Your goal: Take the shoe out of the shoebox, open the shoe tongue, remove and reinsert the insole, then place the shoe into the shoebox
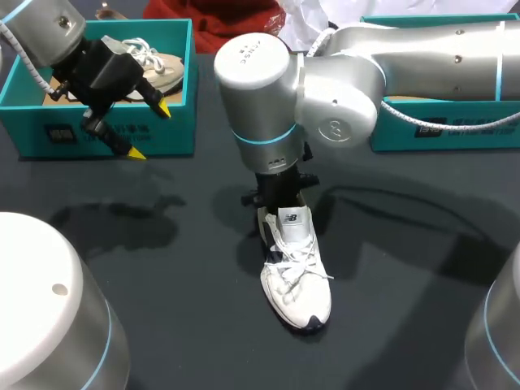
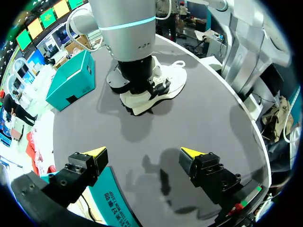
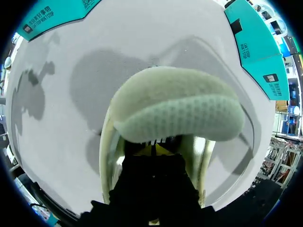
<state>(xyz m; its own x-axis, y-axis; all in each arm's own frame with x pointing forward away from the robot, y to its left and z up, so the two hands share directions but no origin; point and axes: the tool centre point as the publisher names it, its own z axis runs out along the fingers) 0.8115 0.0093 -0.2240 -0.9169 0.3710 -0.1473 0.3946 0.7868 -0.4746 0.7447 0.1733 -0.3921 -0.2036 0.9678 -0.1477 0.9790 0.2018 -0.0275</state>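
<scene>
The white shoe [image 1: 296, 272], set on the table [image 1: 406, 268] at the frame's centre, is entered by the right gripper [image 1: 280, 195], which is shut, while the left gripper [image 1: 149, 130] is held spread at the shoebox [image 1: 57, 122] in the upper left, so the insole step is judged in hand and a pinch and lift are called for next.

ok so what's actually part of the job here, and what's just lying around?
Job: white shoe; right gripper at its opening; left shoebox, probably.
Lying about: second shoe in that shoebox; teal box at the right.
</scene>
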